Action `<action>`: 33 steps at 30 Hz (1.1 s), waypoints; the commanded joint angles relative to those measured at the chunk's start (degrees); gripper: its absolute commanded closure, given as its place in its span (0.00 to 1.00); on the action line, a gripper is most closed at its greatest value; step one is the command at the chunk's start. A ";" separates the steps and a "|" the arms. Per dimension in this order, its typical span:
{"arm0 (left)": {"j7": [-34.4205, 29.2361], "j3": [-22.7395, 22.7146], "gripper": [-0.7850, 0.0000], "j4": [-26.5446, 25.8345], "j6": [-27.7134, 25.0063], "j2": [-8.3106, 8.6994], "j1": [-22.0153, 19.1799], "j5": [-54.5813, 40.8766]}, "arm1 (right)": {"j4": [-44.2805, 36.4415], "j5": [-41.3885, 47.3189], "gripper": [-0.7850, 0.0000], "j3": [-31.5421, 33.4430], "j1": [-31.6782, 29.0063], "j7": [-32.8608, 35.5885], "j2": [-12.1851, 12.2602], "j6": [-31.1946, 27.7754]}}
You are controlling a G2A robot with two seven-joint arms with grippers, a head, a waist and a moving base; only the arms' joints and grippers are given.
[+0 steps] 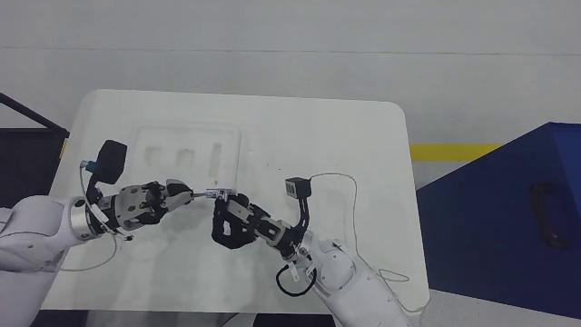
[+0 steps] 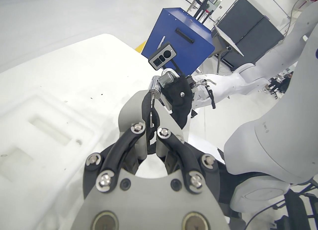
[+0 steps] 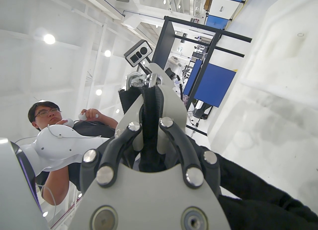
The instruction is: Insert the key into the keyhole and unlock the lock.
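We see the left hand (image 1: 186, 193) clenched on the key (image 1: 207, 194), held in the air above the white counter (image 1: 345, 145), about midway from front to back. In the left wrist view the left hand (image 2: 151, 109) pinches the thin key (image 2: 151, 105) between its black-padded tips, and the key points straight at the lock (image 2: 165, 79). The key's tip meets the end face of the lock's silver cylinder. We cannot tell how far it sits inside.

The right hand (image 1: 224, 209) grasps the black strap of the lock just beside the left hand, also off the counter. In the right wrist view the right hand (image 3: 149, 89) is closed around the black fabric strap of the lock, whose curved shackle shows above the tips.

A white foam tray (image 1: 186, 153) with shallow recesses lies on the counter behind both hands. A blue box (image 1: 508, 209) stands on the floor beyond the counter's right side.
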 commanded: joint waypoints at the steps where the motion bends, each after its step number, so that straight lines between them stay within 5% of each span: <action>1: 5.31 -0.76 1.00 -2.05 -0.01 -0.50 1.15 7.03 | 0.05 0.02 1.00 -0.11 -0.06 -0.05 -0.02 -0.03; 12: 43.49 -2.20 1.00 -4.92 -0.01 -1.18 7.38 51.20 | -0.02 1.39 1.00 -0.52 -0.40 -0.50 -0.17 0.35; 25: 43.43 -2.20 1.00 -5.02 0.31 -1.20 7.35 51.26 | -1.54 0.95 1.00 0.16 -1.06 -1.38 -0.01 1.48; 29: 45.86 -2.91 1.00 -8.61 4.84 -1.72 7.44 58.89 | -2.63 0.71 1.00 0.98 -1.79 -1.49 0.26 2.25; 33: 57.48 -2.76 1.00 -10.50 14.60 -2.55 9.70 74.96 | -2.98 1.09 1.00 1.39 -2.17 -1.17 0.43 2.39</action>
